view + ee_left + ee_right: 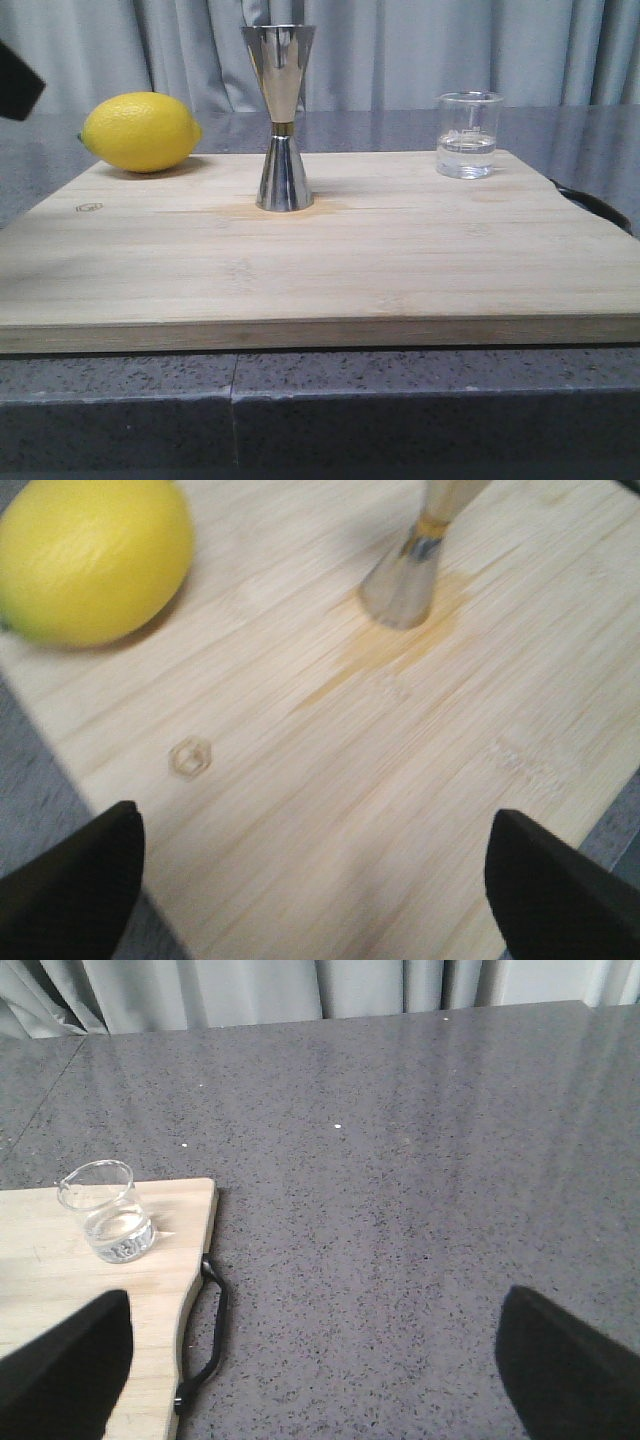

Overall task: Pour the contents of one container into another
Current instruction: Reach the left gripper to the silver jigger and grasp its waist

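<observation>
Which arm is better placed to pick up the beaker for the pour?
The right. The beaker stands at the board's right far corner, and the right hand, open and empty, has it in view. The left hand, also open, hovers near the lemon and the jigger.

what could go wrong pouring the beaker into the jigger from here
The jigger is tall on a narrow base, so a nudge from the beaker could tip it. Its mouth is small; liquid may spill onto the board, already stained by the base. The lemon could roll if bumped.
</observation>
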Tool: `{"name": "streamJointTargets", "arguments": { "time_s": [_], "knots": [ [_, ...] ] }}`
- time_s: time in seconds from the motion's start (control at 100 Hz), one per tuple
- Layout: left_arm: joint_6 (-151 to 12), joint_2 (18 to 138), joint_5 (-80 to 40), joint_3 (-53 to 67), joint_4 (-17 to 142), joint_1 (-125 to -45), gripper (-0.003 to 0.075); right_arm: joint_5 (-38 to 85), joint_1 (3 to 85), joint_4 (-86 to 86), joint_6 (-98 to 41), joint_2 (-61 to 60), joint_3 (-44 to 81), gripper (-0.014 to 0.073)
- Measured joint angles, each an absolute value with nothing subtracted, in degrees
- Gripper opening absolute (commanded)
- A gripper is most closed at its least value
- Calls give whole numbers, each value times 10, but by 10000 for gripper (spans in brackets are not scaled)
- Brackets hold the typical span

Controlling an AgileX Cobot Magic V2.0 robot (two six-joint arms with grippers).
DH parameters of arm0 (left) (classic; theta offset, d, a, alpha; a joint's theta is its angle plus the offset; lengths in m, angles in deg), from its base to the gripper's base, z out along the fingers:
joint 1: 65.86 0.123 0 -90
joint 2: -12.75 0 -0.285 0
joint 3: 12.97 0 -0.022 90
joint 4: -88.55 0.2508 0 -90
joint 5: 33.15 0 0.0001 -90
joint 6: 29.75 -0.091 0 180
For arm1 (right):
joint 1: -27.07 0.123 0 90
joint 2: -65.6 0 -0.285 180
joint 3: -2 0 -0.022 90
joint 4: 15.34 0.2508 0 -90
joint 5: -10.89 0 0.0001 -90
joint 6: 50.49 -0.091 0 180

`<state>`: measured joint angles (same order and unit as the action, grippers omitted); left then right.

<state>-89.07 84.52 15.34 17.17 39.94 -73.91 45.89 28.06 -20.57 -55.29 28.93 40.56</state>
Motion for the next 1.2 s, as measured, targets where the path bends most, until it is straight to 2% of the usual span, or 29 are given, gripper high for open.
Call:
{"name": "streamJointTargets", "arguments": {
  "time_s": [0.25,0.53,0.93,1.2],
  "knots": [
    [-1183,934,157,181,168,-739,638,459,281,-206,-553,289,406,648],
    [-1418,1047,259,193,-9,-739,638,459,281,-205,-541,289,406,649],
    [-1584,1111,298,193,-119,-786,638,459,281,-205,-524,289,406,649],
    [-1609,1156,298,160,-128,-827,637,456,281,-205,-520,289,406,648]
  ]
}}
